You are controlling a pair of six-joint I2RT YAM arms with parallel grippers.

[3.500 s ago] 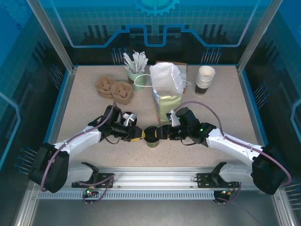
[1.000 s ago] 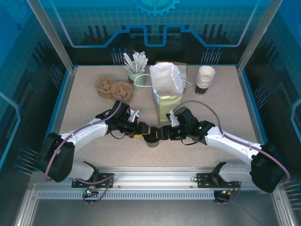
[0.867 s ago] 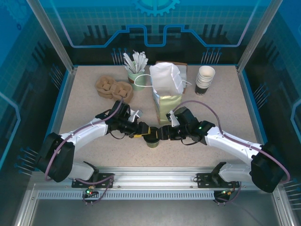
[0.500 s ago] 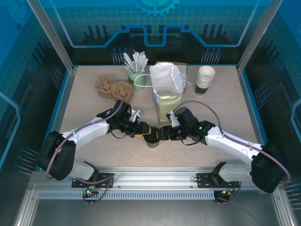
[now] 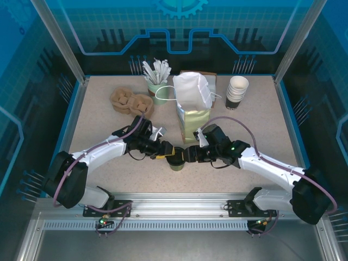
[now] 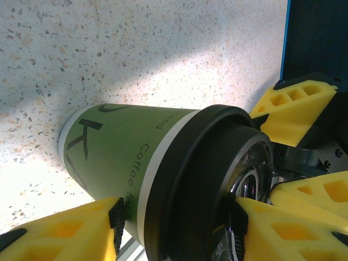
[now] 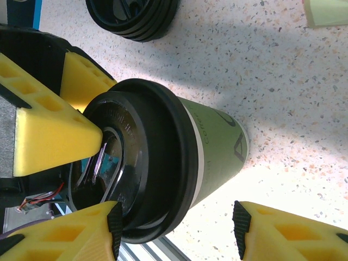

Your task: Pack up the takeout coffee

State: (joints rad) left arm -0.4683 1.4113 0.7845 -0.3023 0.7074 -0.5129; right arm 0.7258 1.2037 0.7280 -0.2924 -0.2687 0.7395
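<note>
On my overhead feed the cup [image 5: 175, 161] stands upright on the table [image 5: 98, 125], outside the paper bag [image 5: 192, 103] and on its near side, with its black lid [image 5: 175, 157] on. The two arms meet over it. The left gripper [image 5: 167, 153] reaches in from the left. On its own wrist camera the left gripper [image 6: 178, 217] has its jaws apart around the lid [image 6: 206, 179]. One pad looks to sit on the lid's top, the other against the green wall of the cup [image 6: 119, 157]. I cannot tell whether it is actually squeezing. The right gripper [image 5: 185, 154] comes in from the other side. On its wrist camera the right gripper [image 7: 174, 215] is part open at the cup [image 7: 217, 147], with one finger by the lid [image 7: 147, 163] and the other clear of the base, so it grips nothing. A stack of spare lids [image 7: 133, 16] lies on the table just beyond.
</note>
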